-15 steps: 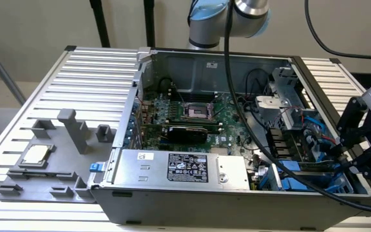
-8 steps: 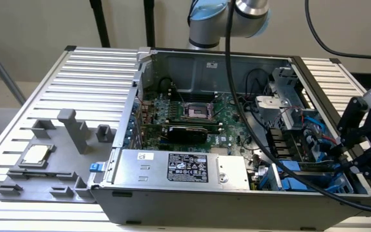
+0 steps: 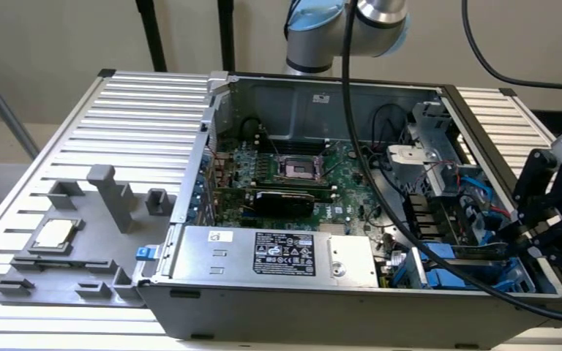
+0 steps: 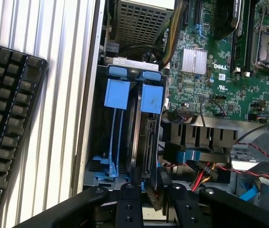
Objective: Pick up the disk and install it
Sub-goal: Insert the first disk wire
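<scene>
"DELL" is printed in white on the green motherboard (image 4: 210, 90), just beside its silver heatsink (image 4: 193, 61). The black label (image 3: 284, 262) on the grey power supply box (image 3: 213, 256) carries print too small to read.

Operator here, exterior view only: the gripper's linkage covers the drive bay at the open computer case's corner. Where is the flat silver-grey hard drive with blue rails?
Observer: The flat silver-grey metal hard drive with bright blue plastic rails stands on edge inside the metal drive bay, with the gripper at its end.
Operator: Is the slot next to it occupied?
Observer: A second bright blue plastic carrier sits beside it, toward the case's side wall; whether it holds a drive I cannot tell.
Operator: Anything outside that wall?
Observer: A black keyboard lies on the ribbed metal table.
</scene>
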`<control>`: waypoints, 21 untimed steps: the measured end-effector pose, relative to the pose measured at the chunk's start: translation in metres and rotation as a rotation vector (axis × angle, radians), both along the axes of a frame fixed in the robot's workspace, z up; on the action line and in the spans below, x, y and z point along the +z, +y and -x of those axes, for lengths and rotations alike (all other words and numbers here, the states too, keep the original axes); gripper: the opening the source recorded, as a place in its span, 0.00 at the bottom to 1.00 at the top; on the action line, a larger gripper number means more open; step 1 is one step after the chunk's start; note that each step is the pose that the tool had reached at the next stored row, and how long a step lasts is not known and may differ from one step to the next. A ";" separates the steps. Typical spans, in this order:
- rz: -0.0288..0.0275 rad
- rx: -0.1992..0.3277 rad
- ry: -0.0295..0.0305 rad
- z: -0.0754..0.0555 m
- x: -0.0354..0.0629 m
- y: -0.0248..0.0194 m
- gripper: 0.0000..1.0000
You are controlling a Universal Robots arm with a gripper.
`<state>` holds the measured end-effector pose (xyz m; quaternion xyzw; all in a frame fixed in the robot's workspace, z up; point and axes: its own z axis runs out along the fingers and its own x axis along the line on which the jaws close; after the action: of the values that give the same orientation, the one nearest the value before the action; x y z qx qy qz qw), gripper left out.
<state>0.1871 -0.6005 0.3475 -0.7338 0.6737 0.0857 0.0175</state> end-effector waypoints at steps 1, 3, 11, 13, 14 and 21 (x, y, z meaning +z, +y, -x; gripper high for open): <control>-0.0001 0.001 0.0003 0.000 0.0000 0.0000 0.25; -0.0004 0.002 0.0004 0.000 0.0000 -0.0001 0.19; -0.0013 0.011 0.0056 0.000 -0.0001 0.0010 0.18; -0.0012 0.015 0.0080 0.001 0.0001 0.0017 0.18; -0.0011 0.017 0.0092 0.002 0.0002 0.0023 0.18; -0.0011 0.037 0.0119 0.006 0.0010 0.0062 0.18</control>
<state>0.1810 -0.5943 0.3485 -0.7456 0.6601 0.0907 0.0123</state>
